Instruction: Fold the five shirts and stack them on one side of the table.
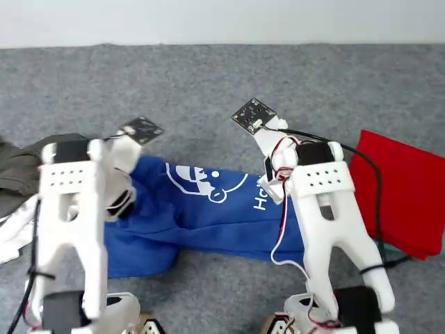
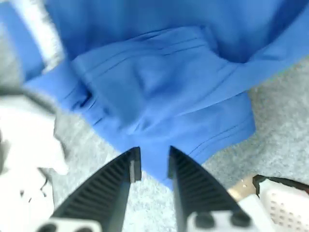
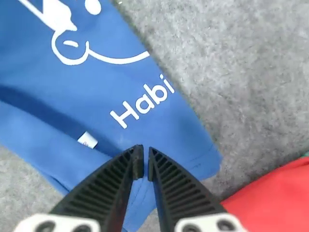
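A blue shirt (image 1: 208, 216) with white print lies rumpled across the middle of the grey table, between my two arms. My left gripper (image 2: 150, 162) hangs just above the shirt's creased left end (image 2: 159, 87), its fingers a little apart with nothing between them. My right gripper (image 3: 145, 159) hovers over the shirt's right end (image 3: 96, 87), near the white lettering, with its fingers closed together and empty. A folded red shirt (image 1: 403, 195) lies at the right side of the table, and its corner (image 3: 270, 203) is close to the blue hem.
At the left edge lie a crumpled dark grey shirt (image 1: 21, 167) and a white one (image 1: 14, 229), the white cloth (image 2: 24, 145) close beside my left gripper. A teal edge (image 1: 386, 245) peeks from under the red shirt. Bare grey table (image 1: 208, 90) stretches behind the blue shirt.
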You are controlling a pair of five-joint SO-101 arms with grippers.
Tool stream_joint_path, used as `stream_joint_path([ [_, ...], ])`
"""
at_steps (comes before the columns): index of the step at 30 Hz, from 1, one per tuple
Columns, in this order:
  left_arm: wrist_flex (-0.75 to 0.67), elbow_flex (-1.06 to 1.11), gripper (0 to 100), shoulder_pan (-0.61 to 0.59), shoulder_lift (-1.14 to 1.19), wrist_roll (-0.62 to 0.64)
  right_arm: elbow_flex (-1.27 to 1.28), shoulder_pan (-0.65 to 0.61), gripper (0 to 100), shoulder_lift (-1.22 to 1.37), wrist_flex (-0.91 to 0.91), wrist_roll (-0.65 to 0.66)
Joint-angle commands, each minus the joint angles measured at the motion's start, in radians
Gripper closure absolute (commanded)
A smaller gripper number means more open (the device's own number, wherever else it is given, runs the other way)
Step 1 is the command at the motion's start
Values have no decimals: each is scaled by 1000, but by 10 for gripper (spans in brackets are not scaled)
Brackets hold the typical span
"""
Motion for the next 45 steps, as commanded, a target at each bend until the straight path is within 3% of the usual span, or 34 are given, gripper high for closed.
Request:
stream_joint_path([
  [1, -26, -4, 959, -83, -112, 23, -14, -39, 973, 59, -47, -61],
  [13, -23, 1, 978, -275, -313, 23, -112, -223, 973, 328, -139, -110],
  [23, -26, 62, 978, -287, -321, 23, -301, -308, 974, 565, 183, -104],
  [37, -29, 62, 978, -287, -321, 23, -299, -311, 988, 561, 515, -44],
  [45, -31, 62, 978, -287, -321, 23, -61, -317, 988, 341, 464, -44],
])
